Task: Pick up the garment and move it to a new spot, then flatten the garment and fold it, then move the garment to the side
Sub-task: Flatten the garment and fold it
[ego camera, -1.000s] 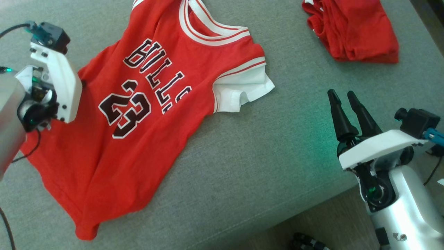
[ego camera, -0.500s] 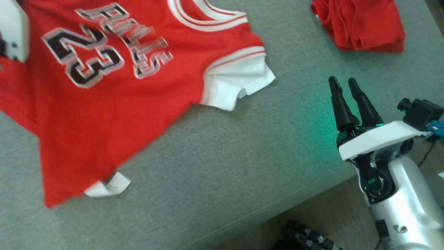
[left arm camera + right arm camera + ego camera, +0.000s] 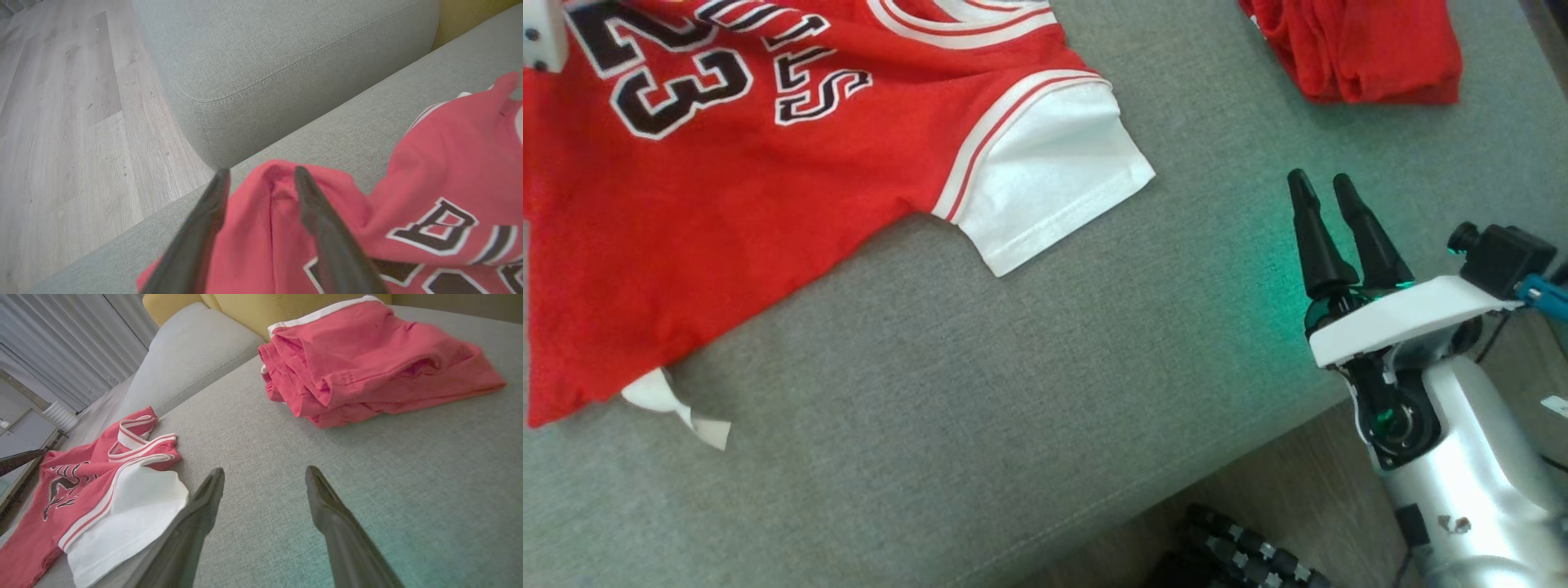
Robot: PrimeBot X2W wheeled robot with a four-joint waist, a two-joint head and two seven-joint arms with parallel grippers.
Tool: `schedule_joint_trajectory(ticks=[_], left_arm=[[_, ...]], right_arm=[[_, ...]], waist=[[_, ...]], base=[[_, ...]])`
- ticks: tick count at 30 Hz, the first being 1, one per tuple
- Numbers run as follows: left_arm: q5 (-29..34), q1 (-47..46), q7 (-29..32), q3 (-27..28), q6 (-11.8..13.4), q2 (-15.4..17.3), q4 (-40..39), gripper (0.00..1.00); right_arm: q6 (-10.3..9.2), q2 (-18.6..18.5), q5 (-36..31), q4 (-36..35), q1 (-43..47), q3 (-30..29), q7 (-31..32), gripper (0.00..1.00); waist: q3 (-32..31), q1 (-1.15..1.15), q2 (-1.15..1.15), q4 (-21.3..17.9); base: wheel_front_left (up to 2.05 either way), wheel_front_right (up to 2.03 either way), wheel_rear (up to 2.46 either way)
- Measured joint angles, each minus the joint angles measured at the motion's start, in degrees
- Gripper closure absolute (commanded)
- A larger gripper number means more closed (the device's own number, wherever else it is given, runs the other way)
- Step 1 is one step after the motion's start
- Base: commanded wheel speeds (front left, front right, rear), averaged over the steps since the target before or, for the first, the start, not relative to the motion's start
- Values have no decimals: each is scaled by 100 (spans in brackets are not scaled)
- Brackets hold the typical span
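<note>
Jersey (image 3: 727, 204) is what I'm working, and it lies print-up on the left part of the grey sofa seat (image 3: 1013, 408), running off the left edge of my head view. Nearest me, its hem sits at the near left with a small white tag (image 3: 678, 404) curling out from under it. At the near right, the right gripper (image 3: 1319, 180) hangs over the seat's front edge, fingers spread with nothing between them, well apart from the cloth. Further in, the white sleeve (image 3: 1045, 188) lies smooth and points toward the right. At the far left, the left gripper (image 3: 259, 175) has its fingers parted around a raised ridge of red fabric; they look too wide to be pinching it. Far right, a second red garment (image 3: 1364, 49) sits in a bundle, untouched. I judge the move to a new spot is done and flattening is underway: that ridge and some ripples near the collar need smoothing. Folding and shifting it aside are left.
</note>
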Motion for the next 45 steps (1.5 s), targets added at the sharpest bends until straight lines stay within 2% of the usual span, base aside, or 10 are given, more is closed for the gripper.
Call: schedule_joint_trajectory(ticks=[7, 16, 20, 22, 23, 28, 30, 33, 38, 45], left_arm=[[-176, 310, -347, 58, -266, -166, 227, 0], [-565, 1009, -1482, 434, -269, -431, -46, 0], [-713, 1635, -1766, 760, 68, -401, -579, 0], [-693, 2016, -1766, 1150, 393, -314, -1182, 0], [-693, 2016, -1766, 1150, 393, -314, -1182, 0], [-14, 3506, -1777, 2613, 1418, 135, -3477, 0], [335, 4460, -1793, 3129, 1793, 158, -4354, 0], [777, 5923, -1791, 3715, 2129, -37, -5350, 0], [1696, 7441, -1792, 4775, 2156, -714, -6405, 0], [2519, 8266, -1792, 5127, 1801, -1484, -6467, 0]], right_arm=[[0, -40, -1, 142, 14, 108, -76, 0], [0, -118, -172, 112, 289, -26, -277, 0], [0, -138, -271, 51, 533, -140, -337, 0], [0, -143, -310, 32, 660, -231, -352, 0], [0, -143, -310, 32, 660, -231, -352, 0], [0, -145, -516, -73, 904, -374, -357, 0], [0, -145, -572, -145, 973, -449, -372, 0], [0, -138, -644, -263, 1128, -504, -410, 0], [0, -124, -951, -455, 1456, -581, -535, 0], [0, -59, -1418, -502, 1612, -704, -651, 0]], waist=[[-450, -1, 0, 150], [-1199, -1, 0, 632], [-1483, -1, 0, 872], [-1599, -1, 0, 997], [-1599, -1, 0, 997], [-1830, -1, 0, 1265], [-1905, -1, 0, 1334], [-2001, -1, 0, 1417], [-2154, -1, 0, 1524], [-2250, -1, 0, 1586]], base=[[0, 0, 0], [0, 0, 0], [0, 0, 0], [0, 0, 0], [0, 0, 0], [0, 0, 0], [0, 0, 0], [0, 0, 0], [0, 0, 0], [0, 0, 0]])
